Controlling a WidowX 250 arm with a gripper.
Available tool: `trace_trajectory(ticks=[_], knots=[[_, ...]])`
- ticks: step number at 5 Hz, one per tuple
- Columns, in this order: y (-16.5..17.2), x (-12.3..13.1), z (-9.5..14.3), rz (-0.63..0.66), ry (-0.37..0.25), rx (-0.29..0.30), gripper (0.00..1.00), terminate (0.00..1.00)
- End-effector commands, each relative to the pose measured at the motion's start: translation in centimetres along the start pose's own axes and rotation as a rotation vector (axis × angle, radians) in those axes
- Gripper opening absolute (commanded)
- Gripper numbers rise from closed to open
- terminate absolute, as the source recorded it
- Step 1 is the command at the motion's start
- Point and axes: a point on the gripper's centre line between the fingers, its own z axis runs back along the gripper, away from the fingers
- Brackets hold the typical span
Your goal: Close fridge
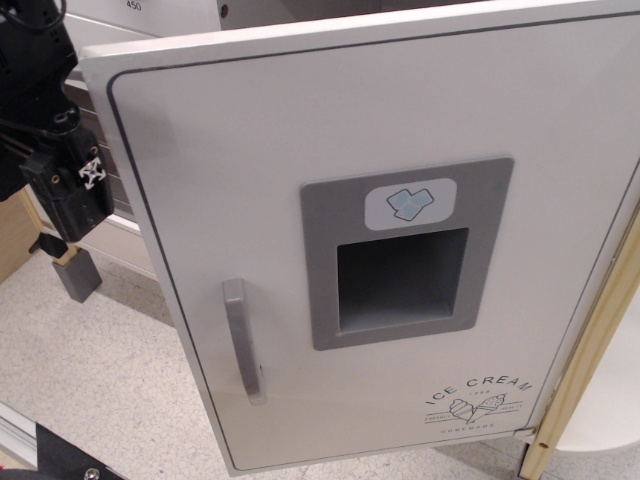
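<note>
The fridge door (300, 180) is white and fills most of the view, swung out toward the camera with its hinge side at the right. It has a vertical grey handle (243, 340), a grey recessed dispenser panel (405, 255), a blue ice-cube sticker (410, 203) and an "ICE CREAM" logo (480, 400). My gripper (75, 270) is black. It hangs just left of the door's free edge, apart from the handle. Only one finger shows clearly, so I cannot tell whether the jaws are open or shut.
A beige wooden frame post (590, 340) runs along the door's hinge side at the right. A speckled grey surface (90, 370) lies below the gripper. White cabinet panels (150, 15) stand behind at the top left. A black object (70, 460) sits at the bottom left corner.
</note>
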Motion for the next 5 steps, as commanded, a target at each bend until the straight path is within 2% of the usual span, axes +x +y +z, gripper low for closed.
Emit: trace_trajectory(ticks=[1,2,4,5], knots=[[0.0,0.0,0.0,0.0,0.0,0.0,1.0,0.0],[-0.4,0.5,-0.1,0.071,-0.047,-0.031,1.0,0.0],[-1.0,2.2,-0.1,0.189,-0.127,-0.022,1.0,0.0],[-0.5,3.2,0.1,0.269,-0.175,0.005,1.0,0.0]])
